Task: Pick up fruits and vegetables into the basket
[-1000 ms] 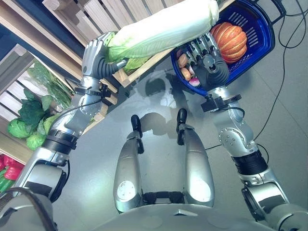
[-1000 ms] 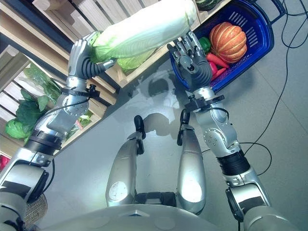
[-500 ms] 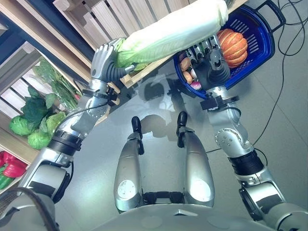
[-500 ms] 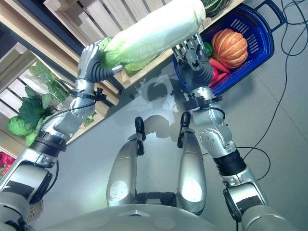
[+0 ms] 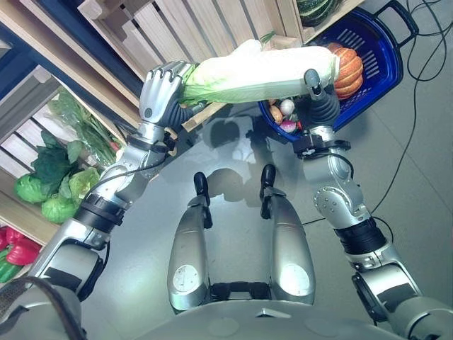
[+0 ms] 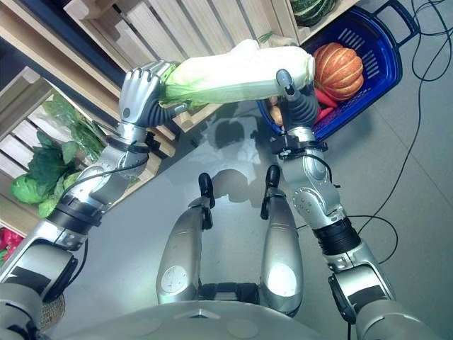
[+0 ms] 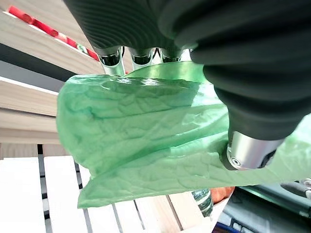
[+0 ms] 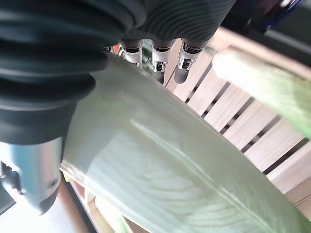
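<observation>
A long napa cabbage (image 5: 262,71) hangs level in the air between both hands, its white end over the near rim of the blue basket (image 5: 386,67). My left hand (image 5: 159,92) is shut on the green leafy end (image 7: 146,145). The right hand (image 5: 312,79) is open around the white end (image 8: 160,165), thumb on the near side and fingers behind it. In the basket lie an orange pumpkin (image 6: 338,62), red vegetables (image 6: 325,99) and small round pieces (image 5: 287,108).
Wooden slatted crates and shelves (image 5: 177,28) run along the back and left. Leafy greens (image 5: 49,170) and red peppers (image 5: 10,248) lie on the left shelves. A dark green squash (image 5: 315,7) sits on the shelf above the basket. Grey floor lies in front.
The cabbage has swung from a slant to level. My right hand moved from the basket rim to its white end, still open. The left hand moved a little right.
</observation>
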Controlling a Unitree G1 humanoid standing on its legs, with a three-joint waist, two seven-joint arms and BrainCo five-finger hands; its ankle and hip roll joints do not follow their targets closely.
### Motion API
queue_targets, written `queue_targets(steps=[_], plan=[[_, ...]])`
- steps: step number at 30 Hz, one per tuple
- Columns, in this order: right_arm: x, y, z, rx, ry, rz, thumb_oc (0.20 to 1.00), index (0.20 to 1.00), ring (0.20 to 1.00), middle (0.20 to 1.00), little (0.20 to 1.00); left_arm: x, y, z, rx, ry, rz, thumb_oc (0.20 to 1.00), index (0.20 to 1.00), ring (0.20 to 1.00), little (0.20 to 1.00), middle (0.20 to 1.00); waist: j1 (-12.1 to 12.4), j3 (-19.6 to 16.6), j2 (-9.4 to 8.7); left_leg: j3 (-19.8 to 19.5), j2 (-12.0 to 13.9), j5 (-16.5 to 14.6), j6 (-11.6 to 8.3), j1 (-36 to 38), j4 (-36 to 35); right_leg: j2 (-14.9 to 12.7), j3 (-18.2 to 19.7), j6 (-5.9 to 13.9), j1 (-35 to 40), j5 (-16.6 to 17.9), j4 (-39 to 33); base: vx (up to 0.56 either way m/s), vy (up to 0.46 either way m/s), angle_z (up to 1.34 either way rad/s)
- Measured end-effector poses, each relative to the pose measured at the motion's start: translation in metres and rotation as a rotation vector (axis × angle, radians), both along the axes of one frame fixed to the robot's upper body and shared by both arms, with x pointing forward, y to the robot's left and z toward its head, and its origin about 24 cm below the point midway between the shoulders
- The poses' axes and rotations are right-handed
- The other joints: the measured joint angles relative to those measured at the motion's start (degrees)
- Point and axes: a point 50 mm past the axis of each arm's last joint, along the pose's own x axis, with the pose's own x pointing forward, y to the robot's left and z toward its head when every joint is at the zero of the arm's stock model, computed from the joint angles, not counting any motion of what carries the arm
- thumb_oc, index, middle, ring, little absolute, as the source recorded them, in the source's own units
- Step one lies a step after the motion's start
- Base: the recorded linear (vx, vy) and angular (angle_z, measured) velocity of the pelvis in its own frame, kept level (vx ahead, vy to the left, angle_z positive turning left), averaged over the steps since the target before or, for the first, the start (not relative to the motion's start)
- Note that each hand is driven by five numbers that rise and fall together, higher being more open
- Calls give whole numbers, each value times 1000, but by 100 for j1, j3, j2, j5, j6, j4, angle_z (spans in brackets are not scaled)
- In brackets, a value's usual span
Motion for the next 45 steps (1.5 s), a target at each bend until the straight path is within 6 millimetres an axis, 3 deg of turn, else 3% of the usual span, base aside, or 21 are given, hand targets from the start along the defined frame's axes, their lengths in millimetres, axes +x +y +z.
queue_targets(steps=[5, 6, 7, 8, 18, 19, 20, 21, 22, 35, 39, 42, 45], plan=[[0, 2, 0, -2, 2, 9, 1000, 1000, 1000, 1000, 1000, 0, 0, 0, -1, -3, 5, 200, 200, 200, 200, 200, 18, 0, -1, 2, -22, -6, 11, 17, 0, -20, -1, 6, 18, 5, 1, -2, 1, -1], [0, 3, 0, -3, 1, 13, 749, 749, 749, 749, 749, 0, 1, -1, 0, -1, 8, 200, 200, 200, 200, 200, 23, 0, -1, 0, -22, -6, 11, 33, 0, -20, -1, 7, 39, 5, 1, 0, 0, 0], [0, 3, 0, -4, 1, 15, 354, 354, 354, 354, 354, 0, 1, -1, 0, 0, 8, 200, 200, 200, 200, 200, 25, 0, -1, -3, -22, -6, 11, 52, -1, -21, -3, 7, 60, 4, -1, 0, 0, 0], [0, 3, 0, -5, -2, 20, 200, 200, 200, 200, 200, 0, 1, -1, 0, 0, 9, 200, 200, 200, 200, 200, 24, 0, -1, -7, -22, -7, 12, 68, -2, -22, -5, 7, 82, 4, -5, 0, 0, 0], [1, 0, 8, -2, -43, 36, 200, 200, 200, 200, 200, -3, -3, 1, -5, -3, -6, 200, 200, 200, 200, 200, 142, -1, -4, -35, -27, 8, 15, 57, -49, -27, -62, 41, 93, -8, -59, -2, -20, 1], [1, -1, 8, -6, -44, 34, 200, 200, 200, 200, 200, -3, -4, 2, -2, 3, -8, 260, 260, 260, 260, 260, 148, -1, -5, -41, -30, 19, 15, 57, -80, -27, -63, 35, 93, 2, -80, 0, 0, 0], [1, -1, 8, -10, -43, 34, 200, 200, 200, 200, 200, -2, -4, 1, -1, 13, -9, 482, 482, 482, 482, 482, 153, -1, -4, -42, -32, 20, 15, 55, -87, -27, -65, 19, 93, 13, -86, 0, 0, 0], [2, -2, 8, -15, -41, 33, 200, 200, 200, 200, 200, -2, -5, 0, 2, 25, -10, 843, 843, 843, 843, 843, 158, -1, -4, -41, -35, 20, 15, 55, -89, -30, -69, 19, 93, 13, -86, -4, -31, 1], [2, -2, 8, -24, -40, 35, 200, 200, 200, 200, 200, -2, -5, -1, 2, 38, -12, 1000, 1000, 1000, 1000, 1000, 158, -1, -5, -41, -37, 19, 16, 55, -92, -33, -72, 20, 94, 14, -85, -4, -30, 1], [2, -8, 6, -146, -49, 50, 200, 200, 200, 200, 200, -4, -13, -38, -191, 380, -81, 1000, 1000, 1000, 1000, 1000, 156, 0, -6, -43, -34, 17, 17, 38, -113, -26, -93, 50, 93, -6, -126, -10, -13, 0], [2, -16, 10, -167, -71, 36, 200, 200, 200, 200, 200, -6, 1, -60, -253, 436, 0, 1000, 1000, 1000, 1000, 1000, 151, 0, -6, -49, -29, 17, 17, -34, -107, -24, -93, 49, 33, -4, -140, 0, 0, 0], [2, -28, 18, -148, -116, -8, 200, 200, 200, 200, 200, -8, 21, -86, -281, 517, 111, 1000, 1000, 1000, 1000, 1000, 151, 1, -4, -34, -29, 14, 19, -68, -102, -24, -91, 22, -14, 13, -141, -5, -2, -1], [0, -49, 33, -88, -197, -100, 200, 200, 200, 200, 200, -23, 40, -121, -285, 623, 212, 1000, 1000, 1000, 1000, 1000, 124, 1, -3, -12, -28, -5, 23, -68, -103, -25, -90, 23, -17, 13, -147, 0, 0, 0]])
